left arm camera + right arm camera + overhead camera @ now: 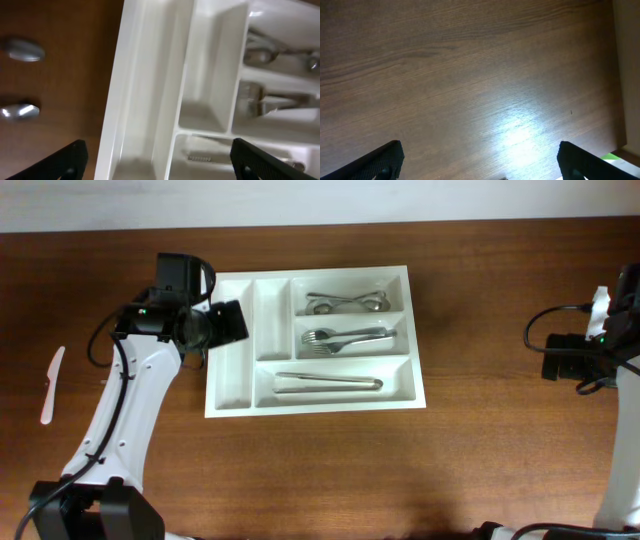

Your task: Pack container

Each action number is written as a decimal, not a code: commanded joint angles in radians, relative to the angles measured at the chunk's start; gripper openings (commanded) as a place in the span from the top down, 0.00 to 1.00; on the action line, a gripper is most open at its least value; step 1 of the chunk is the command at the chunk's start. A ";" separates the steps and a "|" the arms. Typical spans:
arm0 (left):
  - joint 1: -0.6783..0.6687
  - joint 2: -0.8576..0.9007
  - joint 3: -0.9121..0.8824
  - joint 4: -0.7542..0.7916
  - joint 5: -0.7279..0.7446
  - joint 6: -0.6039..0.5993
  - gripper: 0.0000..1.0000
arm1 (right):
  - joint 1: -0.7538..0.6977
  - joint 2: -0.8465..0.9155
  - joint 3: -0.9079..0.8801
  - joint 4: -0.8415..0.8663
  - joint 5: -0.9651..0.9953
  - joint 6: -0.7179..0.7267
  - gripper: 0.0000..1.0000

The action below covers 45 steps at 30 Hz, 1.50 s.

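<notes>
One container (232,398): a white plastic cutlery tray with five compartments. It lies flat on the brown wooden table (480,460), a little left of centre, with its long side running across the overhead view. Two narrow upright compartments stand at its left end and three long horizontal ones are stacked to the right of them.

Contents, by compartment:
- Upper long compartment: metal spoons (348,302), lying lengthwise.
- Middle long compartment: metal forks (348,338), tines to the left.
- Lower long compartment: long metal utensils (328,383), lying lengthwise; kind not clear.

One left gripper (232,323): it hangs over the tray's left end, above the outer narrow compartment and its rim. In the left wrist view its two black fingertips sit at the bottom corners, spread wide. The tray's white walls (135,75), a strip of wood and part of a metal utensil show in the gap between them. Jaws wide apart, holding nothing; no contact with the tray can be made out.

One right gripper (552,358): it sits at the far right edge of the table, well apart from the tray. In the right wrist view its fingers (385,157) are spread to both bottom corners over bare wood. Jaws fully apart, holding nothing.

One white plastic knife (51,385): it lies on the table well left of the tray, beyond the left arm.

Two small grey oval shapes (22,50): they show on the wood left of the tray in the left wrist view, too blurred to identify.
</notes>
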 commanded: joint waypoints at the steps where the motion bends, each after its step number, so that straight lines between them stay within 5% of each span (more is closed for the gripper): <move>1: 0.004 -0.021 0.011 -0.003 -0.023 0.010 0.07 | -0.005 -0.019 0.000 0.000 0.016 0.008 0.01; 6: 0.053 -0.021 0.011 0.021 -0.130 -0.401 0.10 | -0.005 -0.019 0.000 0.000 0.016 0.008 0.01; 10: 0.164 -0.018 0.011 -0.092 -0.203 -0.971 0.24 | -0.005 -0.019 0.000 0.000 0.016 0.008 0.01; 12: 0.235 -0.004 0.009 -0.097 -0.214 -1.104 0.13 | -0.005 -0.019 0.000 0.000 0.016 0.008 0.01; 14: 0.281 0.014 0.009 -0.064 -0.214 -1.110 0.01 | -0.005 -0.019 0.000 0.000 0.016 0.008 0.01; 26: 0.365 0.071 0.009 -0.060 -0.183 -1.044 0.01 | -0.005 -0.019 0.000 0.000 0.016 0.008 0.01; 36: 0.482 0.228 0.009 -0.041 0.020 -1.062 0.01 | -0.005 -0.019 0.000 0.000 0.016 0.008 0.01; 45: 0.510 0.290 0.010 -0.074 -0.050 -1.036 0.01 | -0.005 -0.019 0.000 0.000 0.016 0.008 0.01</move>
